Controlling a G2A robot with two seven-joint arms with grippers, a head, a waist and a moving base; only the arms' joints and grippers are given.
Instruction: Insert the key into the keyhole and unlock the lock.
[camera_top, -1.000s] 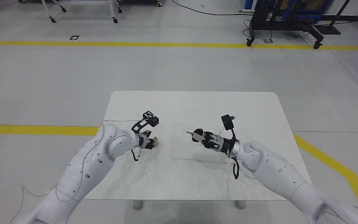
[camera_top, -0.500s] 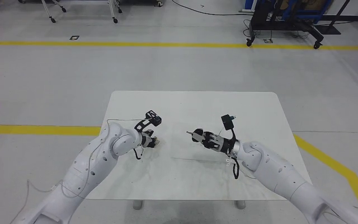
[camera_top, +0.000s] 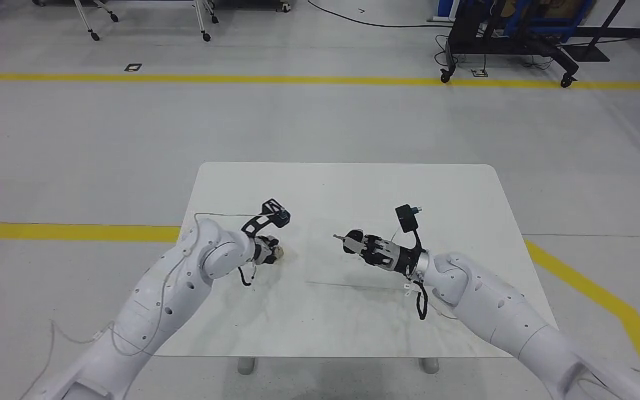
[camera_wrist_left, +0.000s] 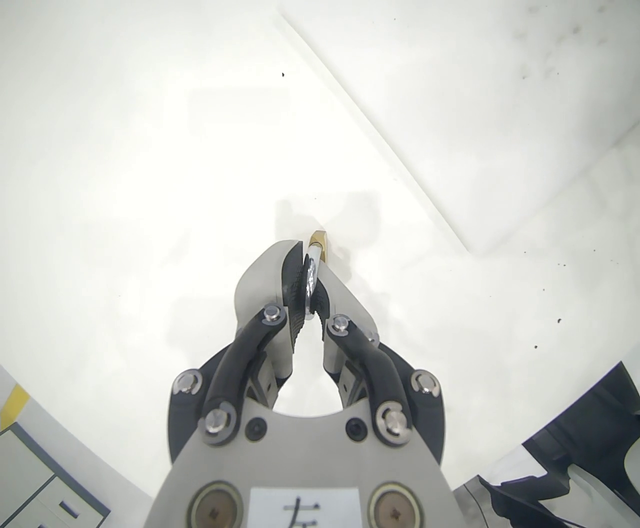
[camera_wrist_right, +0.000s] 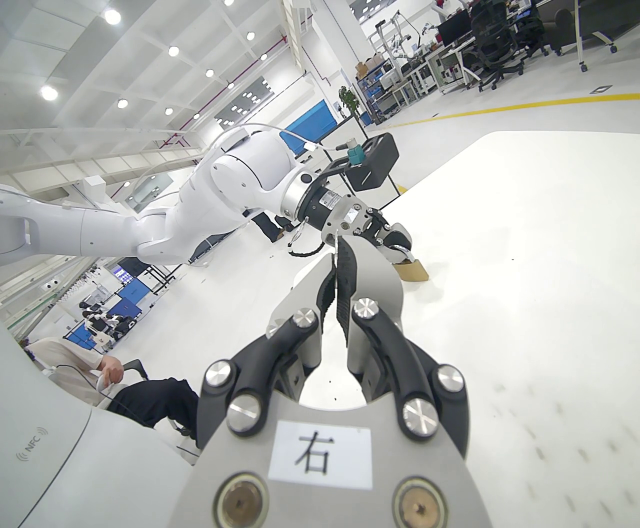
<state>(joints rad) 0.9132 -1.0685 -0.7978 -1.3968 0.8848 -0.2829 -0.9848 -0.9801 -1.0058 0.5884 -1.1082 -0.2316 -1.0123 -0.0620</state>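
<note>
Both arms reach in over the white table (camera_top: 450, 190) and face each other across its middle. The left gripper (camera_top: 268, 251) sits on the left half. Its fingers (camera_wrist_left: 292, 285) are clamped on the silver shackle (camera_wrist_left: 309, 280) of the lock (camera_wrist_left: 320, 239), whose brass body points away from the wrist. The body is down at the table surface, though whether it touches cannot be told. The right gripper (camera_top: 352, 243) is near the middle of the table, aimed at the lock and well apart from it. Its fingers (camera_wrist_right: 370, 280) are pressed together on the key (camera_top: 340, 238), a thin metal tip jutting from them toward the lock. From the right wrist, the lock (camera_wrist_right: 412, 271) shows beyond the fingertips, hanging from the left gripper (camera_wrist_right: 395, 240).
</note>
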